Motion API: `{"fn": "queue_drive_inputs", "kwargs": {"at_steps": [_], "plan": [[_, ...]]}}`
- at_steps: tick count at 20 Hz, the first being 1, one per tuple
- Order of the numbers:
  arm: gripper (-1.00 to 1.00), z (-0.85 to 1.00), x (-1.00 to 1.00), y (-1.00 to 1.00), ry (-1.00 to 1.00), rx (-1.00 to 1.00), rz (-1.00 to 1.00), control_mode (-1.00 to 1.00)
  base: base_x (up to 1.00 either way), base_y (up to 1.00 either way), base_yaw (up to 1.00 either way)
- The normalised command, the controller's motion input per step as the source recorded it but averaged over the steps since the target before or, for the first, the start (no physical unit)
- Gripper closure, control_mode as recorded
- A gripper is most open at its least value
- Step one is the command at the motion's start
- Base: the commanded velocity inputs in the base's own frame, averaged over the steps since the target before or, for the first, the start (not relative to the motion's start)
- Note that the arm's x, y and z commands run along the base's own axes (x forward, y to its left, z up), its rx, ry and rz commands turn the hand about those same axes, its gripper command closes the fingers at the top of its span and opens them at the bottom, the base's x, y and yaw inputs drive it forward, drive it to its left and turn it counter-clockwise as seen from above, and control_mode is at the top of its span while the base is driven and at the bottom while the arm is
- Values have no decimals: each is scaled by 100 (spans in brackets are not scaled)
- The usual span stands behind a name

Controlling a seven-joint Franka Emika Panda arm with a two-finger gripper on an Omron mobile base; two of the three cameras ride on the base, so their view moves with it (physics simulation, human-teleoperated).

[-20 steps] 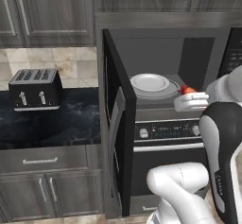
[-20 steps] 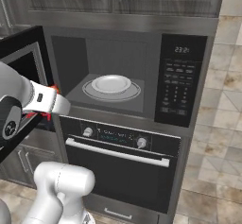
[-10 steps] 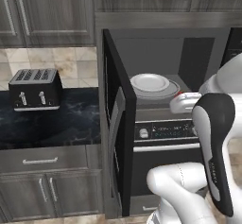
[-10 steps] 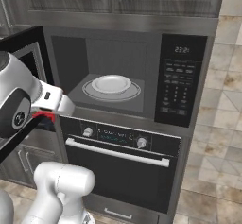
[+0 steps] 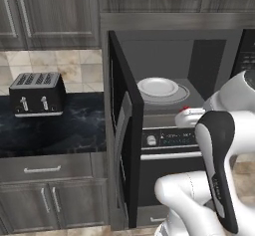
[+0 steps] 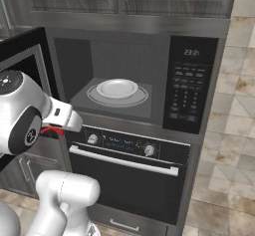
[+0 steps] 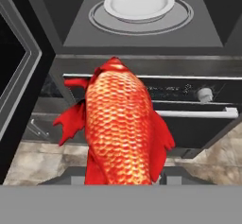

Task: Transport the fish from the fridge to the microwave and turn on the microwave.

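You've got the scaly red-orange fish [image 7: 124,128] clamped in the two-finger gripper [image 7: 124,178], sticking out along the hand toward the black built-in microwave [image 6: 191,88]; the fingertips themselves are hidden behind its body in the hand view, so the hold is a judgement from how it sits there. In the right base view a sliver of red [image 6: 51,130] peeks under the white wrist, down at the level of the black oven with knobs [image 6: 129,145], below the microwave floor and left of the opening. The microwave door [image 5: 122,130] stands swung wide open to the left, and the white round plate [image 6: 117,88] rests on the grey turntable [image 6: 93,98] inside, well apart from the fish. Judging from this, the carry is nearly done and you're at the lift-and-insert step; the fridge leg is over, the button panel [image 6: 187,93] untouched. Main risk: the fish is low, so pushing straight forward would likely ram its nose into the oven's control strip or the lip of the microwave floor — raise first. Second: the open door edge is just beside the arm's left, so a wide swing could clip it or nudge it partly shut. Third: the fish is big against the plate, so a release too near the rim could let it slide off or hang out and block the door from closing.
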Motion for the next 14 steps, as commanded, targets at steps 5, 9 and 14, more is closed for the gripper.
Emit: {"fn": "queue_drive_inputs", "kwargs": {"at_steps": [5,9,14], "plan": [[100,-13,21,-8,0,0,0,-100,0,0,0],[100,-19,15,-13,-7,0,0,-100,0,0,0],[100,-17,12,-12,-13,0,0,-100,0,0,0]]}}
